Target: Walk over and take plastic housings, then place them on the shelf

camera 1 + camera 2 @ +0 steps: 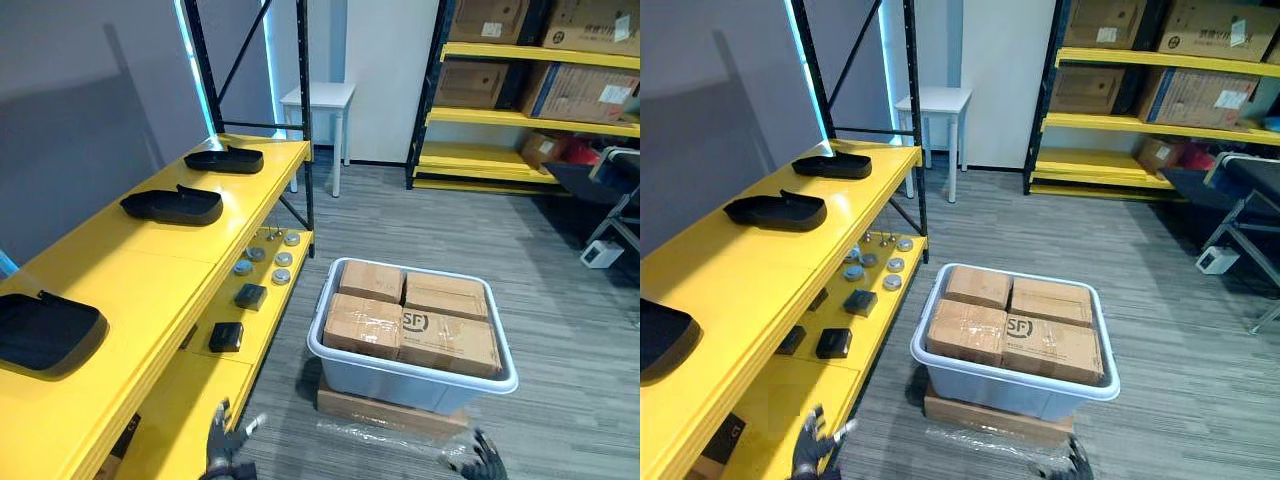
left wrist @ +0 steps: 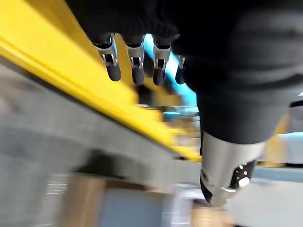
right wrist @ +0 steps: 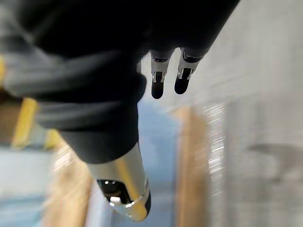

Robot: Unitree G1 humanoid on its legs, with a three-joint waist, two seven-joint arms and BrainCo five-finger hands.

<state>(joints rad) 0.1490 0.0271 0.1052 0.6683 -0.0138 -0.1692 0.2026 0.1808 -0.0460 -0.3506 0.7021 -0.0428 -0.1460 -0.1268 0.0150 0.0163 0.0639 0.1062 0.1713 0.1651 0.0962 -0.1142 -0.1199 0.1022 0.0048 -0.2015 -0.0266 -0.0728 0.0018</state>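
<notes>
Three black plastic housings lie on the top board of the yellow shelf (image 1: pixel 150 270) on my left: a far one (image 1: pixel 225 159), a middle one (image 1: pixel 173 205) and a near one (image 1: pixel 45 332). My left hand (image 1: pixel 222 440) hangs low beside the shelf's lower board, well below the housings. In the left wrist view its fingers (image 2: pixel 137 66) are straight and hold nothing. My right hand (image 1: pixel 483 460) is low at the front, just this side of the grey tub. Its fingers (image 3: pixel 165 78) are straight too, with nothing in them.
A grey tub (image 1: pixel 400 385) of cardboard boxes (image 1: pixel 410 318) stands on a wrapped flat base on the floor ahead. Small metal discs (image 1: pixel 270 262) and black blocks (image 1: pixel 226 336) lie on the lower shelf board. A white table (image 1: pixel 318 97) and a rack of boxes (image 1: pixel 540 70) stand at the back.
</notes>
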